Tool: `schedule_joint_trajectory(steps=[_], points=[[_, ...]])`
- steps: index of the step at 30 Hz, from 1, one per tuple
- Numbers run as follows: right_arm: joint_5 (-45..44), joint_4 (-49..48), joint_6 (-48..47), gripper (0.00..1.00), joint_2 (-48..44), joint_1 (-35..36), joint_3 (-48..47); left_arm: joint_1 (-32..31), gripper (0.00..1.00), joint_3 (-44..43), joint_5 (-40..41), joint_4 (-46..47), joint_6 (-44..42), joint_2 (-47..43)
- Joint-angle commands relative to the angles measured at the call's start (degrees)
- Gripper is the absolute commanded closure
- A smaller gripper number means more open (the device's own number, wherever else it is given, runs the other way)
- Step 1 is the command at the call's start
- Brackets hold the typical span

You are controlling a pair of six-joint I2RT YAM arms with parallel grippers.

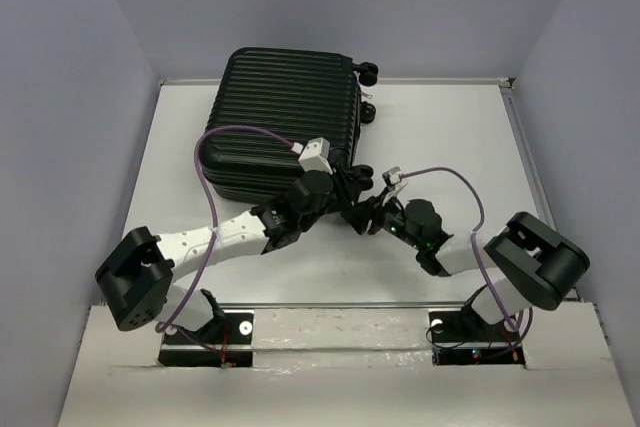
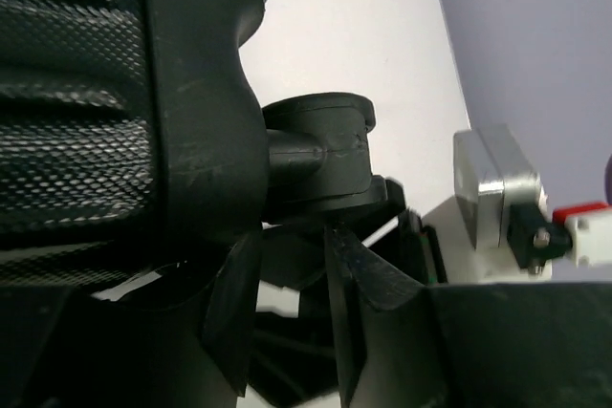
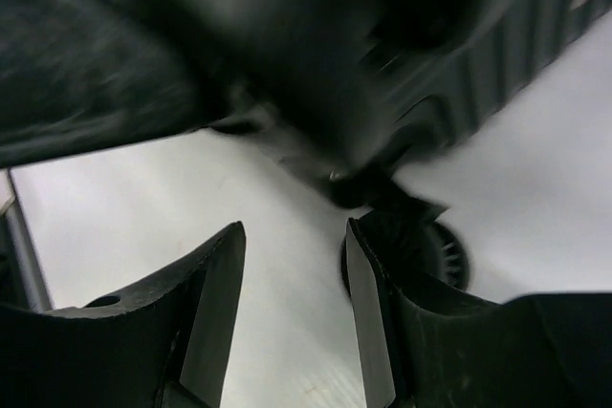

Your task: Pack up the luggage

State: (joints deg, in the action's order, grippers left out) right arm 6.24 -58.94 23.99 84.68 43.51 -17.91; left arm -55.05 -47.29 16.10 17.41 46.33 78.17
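The closed suitcase (image 1: 285, 117) lies left of centre toward the back of the table (image 1: 450, 137). At its near right corner, the left gripper (image 2: 292, 246) has its fingers narrowly apart at a wheel (image 2: 320, 155); I cannot tell whether it grips. The right gripper (image 3: 295, 236) gapes open, holding nothing.

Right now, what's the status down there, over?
Right gripper open, empty. Left gripper by a wheel, grip unclear. Luggage closed, flat on table. Both grippers crowd its near corner.

White table (image 1: 450, 147); pale lavender walls (image 1: 70, 97) on three sides.
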Motion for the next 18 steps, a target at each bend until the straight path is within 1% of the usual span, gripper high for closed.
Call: schedule_joint_trajectory(steps=[1,4,7,9,10,11,13,17,18], points=[[6.4,-15.76,-2.1,0.47,2.41,-6.58,-0.1,0.29,0.61,-4.65,3.32,8.43,-1.67,-0.65],[11.23,-17.26,-2.72,0.46,3.55,-10.35,-0.72,0.29,0.61,-4.92,3.76,8.6,-2.2,-0.48],[15.54,-20.42,-1.4,0.45,6.62,-13.44,-1.51,0.29,0.61,-5.62,3.59,8.69,-2.73,-0.04],[20.02,-21.74,-0.09,0.44,9.26,-16.08,-2.91,0.29,0.61,-6.06,3.59,8.78,-3.26,0.49],[22.3,-21.49,0.27,0.44,10.05,-16.78,-2.92,0.29,0.61,-6.06,3.59,8.7,-3.35,0.58],[26.15,-20.87,0.36,0.43,10.84,-16.79,-4.83,0.29,0.61,-6.32,3.42,8.78,-3.61,0.84],[29.95,-19.55,0.44,0.43,12.69,-16.79,-7.12,0.29,0.61,-6.68,2.98,8.7,-3.96,1.19],[28.74,-25.25,1.85,0.43,15.51,-17.31,-7.05,0.38,0.58,-6.85,1.48,7.99,-4.4,1.19],[28.91,-25.96,2.03,0.42,16.55,-17.31,-7.57,0.38,0.54,-7.11,1.31,6.77,-4.75,1.02]])
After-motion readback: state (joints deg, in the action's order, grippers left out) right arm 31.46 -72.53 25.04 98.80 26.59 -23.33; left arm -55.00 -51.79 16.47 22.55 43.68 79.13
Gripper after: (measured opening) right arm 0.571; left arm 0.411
